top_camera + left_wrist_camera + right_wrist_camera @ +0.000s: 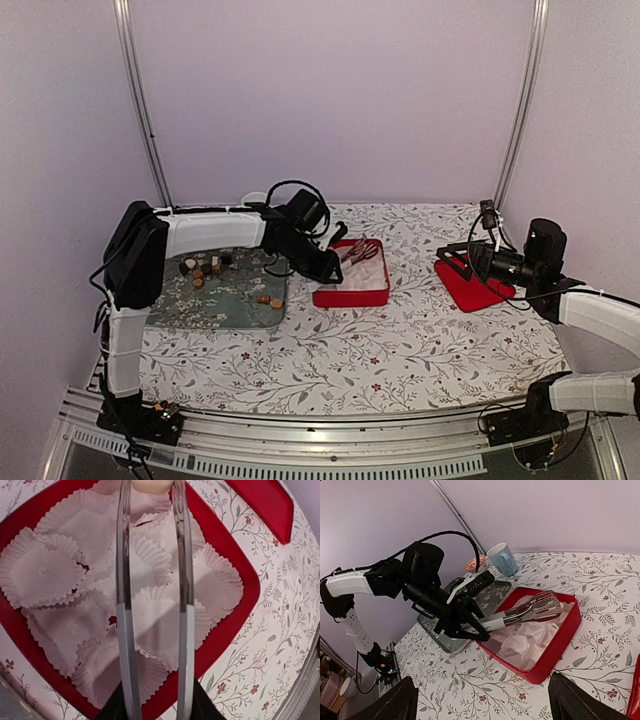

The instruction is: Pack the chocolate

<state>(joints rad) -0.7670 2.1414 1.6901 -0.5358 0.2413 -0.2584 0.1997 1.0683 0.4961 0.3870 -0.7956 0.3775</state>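
We log the left hand (pixel 327 266) clamped on the tongs (pixel 123 605), which pinch a whitish chocolate (pixel 150 485) above the box's (pixel 240 592) paper cups (pixel 45 572), presumably for release. Other pieces (pixel 200 271) lie on the tray (pixel 230 310); right hand (pixel 462 258) spread, idle.

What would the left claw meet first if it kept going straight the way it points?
The left claw holds tongs, pale lump at the tip, aimed at the white paper cups in the red box; those likely come first, depth unclear.
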